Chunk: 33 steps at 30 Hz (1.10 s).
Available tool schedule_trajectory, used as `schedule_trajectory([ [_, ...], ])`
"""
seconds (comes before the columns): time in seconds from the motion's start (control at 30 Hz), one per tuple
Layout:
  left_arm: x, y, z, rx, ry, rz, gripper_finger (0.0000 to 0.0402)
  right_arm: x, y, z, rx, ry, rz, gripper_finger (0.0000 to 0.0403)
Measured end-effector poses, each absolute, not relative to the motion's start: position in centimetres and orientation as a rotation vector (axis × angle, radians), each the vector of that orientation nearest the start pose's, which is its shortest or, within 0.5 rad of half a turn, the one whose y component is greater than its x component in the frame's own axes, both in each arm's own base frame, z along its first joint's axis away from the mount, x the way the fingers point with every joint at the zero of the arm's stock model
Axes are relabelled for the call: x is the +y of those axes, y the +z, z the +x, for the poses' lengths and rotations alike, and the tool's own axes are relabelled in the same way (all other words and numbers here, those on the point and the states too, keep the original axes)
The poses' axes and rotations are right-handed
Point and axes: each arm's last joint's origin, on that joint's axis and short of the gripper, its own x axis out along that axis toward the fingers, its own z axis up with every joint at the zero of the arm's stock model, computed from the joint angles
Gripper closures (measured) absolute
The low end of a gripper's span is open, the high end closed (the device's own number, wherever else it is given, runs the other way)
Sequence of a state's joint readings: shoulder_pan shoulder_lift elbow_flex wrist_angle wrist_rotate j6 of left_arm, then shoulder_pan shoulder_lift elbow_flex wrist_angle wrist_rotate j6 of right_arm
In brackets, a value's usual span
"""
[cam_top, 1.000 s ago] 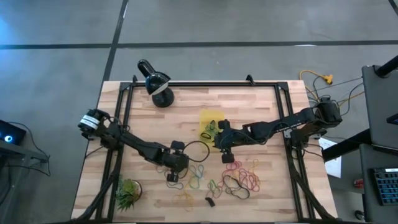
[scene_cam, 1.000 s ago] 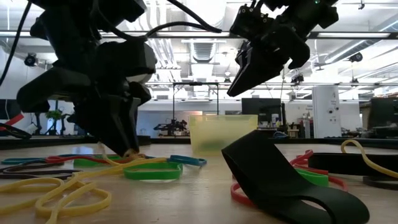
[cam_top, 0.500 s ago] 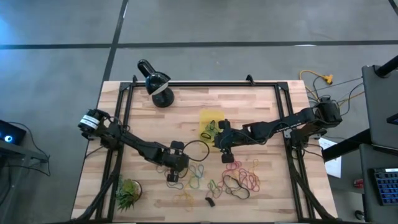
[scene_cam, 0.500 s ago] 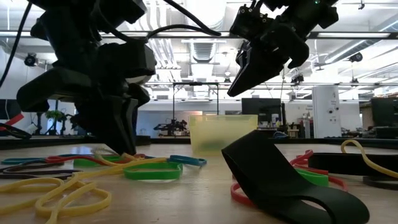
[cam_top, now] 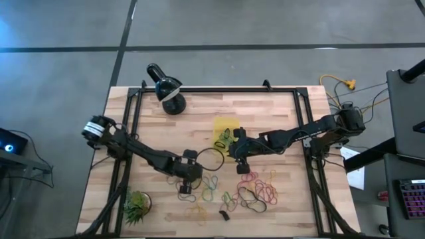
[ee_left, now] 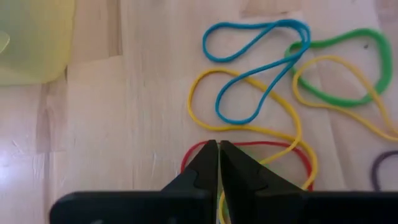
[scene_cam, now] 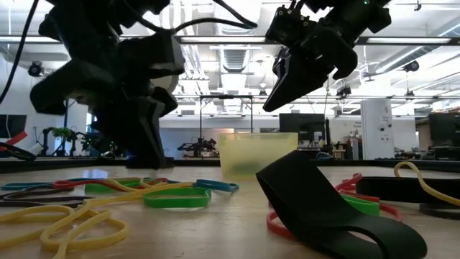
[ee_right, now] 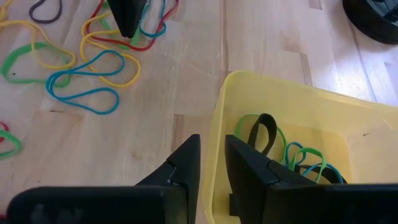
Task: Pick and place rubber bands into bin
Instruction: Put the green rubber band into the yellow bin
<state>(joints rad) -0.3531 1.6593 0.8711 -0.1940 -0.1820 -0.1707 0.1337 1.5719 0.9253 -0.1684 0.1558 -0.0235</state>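
Left gripper (cam_top: 186, 179) low among scattered rubber bands (cam_top: 255, 192); right gripper (cam_top: 240, 157) beside yellow bin (cam_top: 224, 127). Lamp (cam_top: 167, 87) and plant (cam_top: 136, 206) on table (cam_top: 265, 113).

Wooden table (cam_top: 265, 113), scattered rubber bands (cam_top: 255, 192), yellow bin (cam_top: 224, 136), black lamp (cam_top: 166, 85), small plant (cam_top: 136, 206)

Bin (ee_left: 28, 40) cut off at left wrist view edge; left tool (ee_left: 217, 163) hides part of red band (ee_left: 298, 155).
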Motion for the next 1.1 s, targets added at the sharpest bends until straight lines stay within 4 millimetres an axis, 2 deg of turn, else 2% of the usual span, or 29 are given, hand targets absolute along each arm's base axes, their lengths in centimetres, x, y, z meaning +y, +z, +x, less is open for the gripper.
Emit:
schedule_trajectory([
  [0.8, -10.3, 13.8, 29.7, 0.992, -0.078, 0.097, 0.0399, 3.8, 19.7, 31.5, 0.81, -0.011, -0.141, 0.0339],
  [0.9, -10.2, 14.0, 29.7, 0.989, -0.078, 0.096, 0.0381, 3.8, 19.7, 31.5, 0.81, -0.011, -0.142, 0.0339],
  [1.1, -10.1, 14.1, 29.8, 0.985, -0.074, 0.093, 0.0319, 3.8, 19.7, 31.5, 0.81, -0.011, -0.142, 0.0339],
])
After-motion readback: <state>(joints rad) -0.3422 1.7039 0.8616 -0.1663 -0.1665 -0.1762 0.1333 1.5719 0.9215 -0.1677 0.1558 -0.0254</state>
